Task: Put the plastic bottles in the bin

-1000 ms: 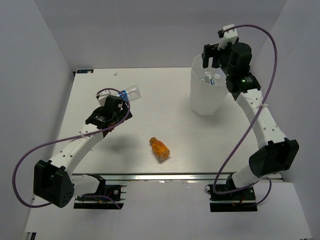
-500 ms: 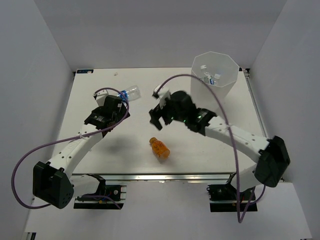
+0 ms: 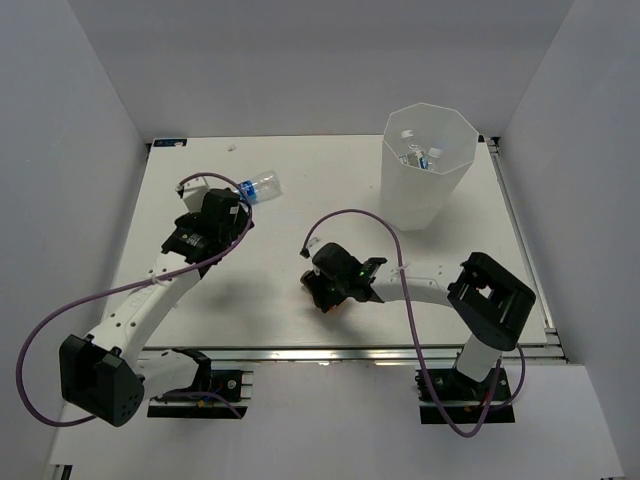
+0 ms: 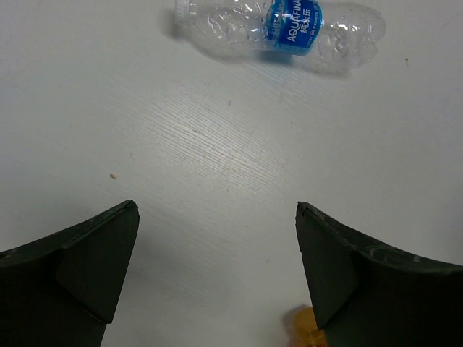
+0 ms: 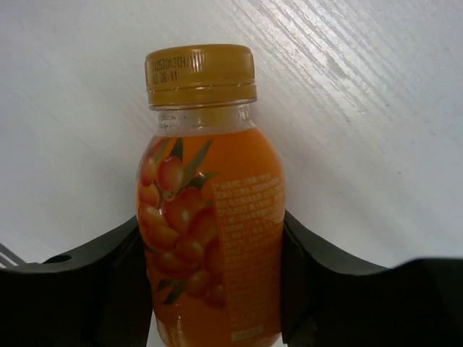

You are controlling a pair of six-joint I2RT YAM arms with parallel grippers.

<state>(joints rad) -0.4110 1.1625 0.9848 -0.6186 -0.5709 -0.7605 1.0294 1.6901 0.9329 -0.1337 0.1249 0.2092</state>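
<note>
A short orange bottle (image 5: 210, 217) with a gold cap lies on the white table, its sides pressed by both fingers of my right gripper (image 5: 211, 231). From above, that gripper (image 3: 330, 290) covers nearly all of this bottle. A clear bottle with a blue label (image 3: 260, 185) lies at the back left, seen close in the left wrist view (image 4: 289, 25). My left gripper (image 4: 215, 217) hangs open just short of it, nothing between its fingers. The tall white faceted bin (image 3: 415, 200) stands at the back right with several clear bottles (image 3: 418, 155) inside.
A sliver of the orange bottle (image 4: 307, 327) shows beside the left gripper's right finger (image 4: 347, 275). Purple cables loop off both arms. White walls close the table on three sides, and a metal rail (image 3: 330, 355) runs along the near edge.
My right arm has swung from above the bin down to the table's front middle and its jaws have closed on the orange bottle. The left arm barely shifted.
</note>
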